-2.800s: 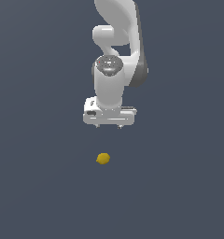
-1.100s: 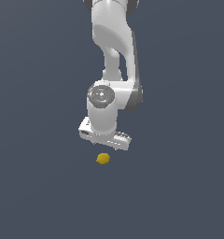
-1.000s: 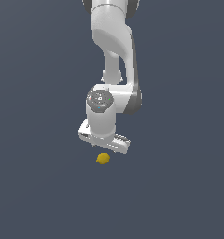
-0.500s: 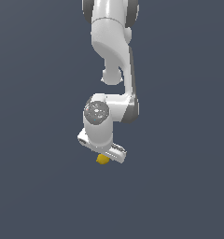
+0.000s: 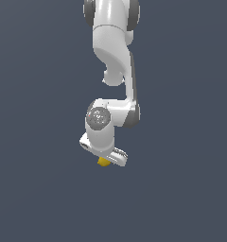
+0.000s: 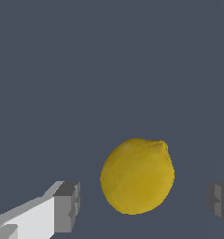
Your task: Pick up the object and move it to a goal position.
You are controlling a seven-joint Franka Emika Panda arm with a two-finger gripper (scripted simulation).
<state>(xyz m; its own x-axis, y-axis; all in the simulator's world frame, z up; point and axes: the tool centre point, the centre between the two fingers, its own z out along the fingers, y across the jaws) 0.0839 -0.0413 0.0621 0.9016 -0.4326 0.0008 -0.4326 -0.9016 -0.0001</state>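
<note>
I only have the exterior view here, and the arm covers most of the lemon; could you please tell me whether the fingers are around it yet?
Observer: In the wrist view the lemon sits between the two fingers, with a gap showing on each side.
Operator: So the gripper is open?
Observer: Yes, the gripper is open; neither finger touches the lemon.
Operator: Is the lemon centred between them?
Observer: Roughly; it sits slightly nearer the finger that shows more fully in the wrist view.
</note>
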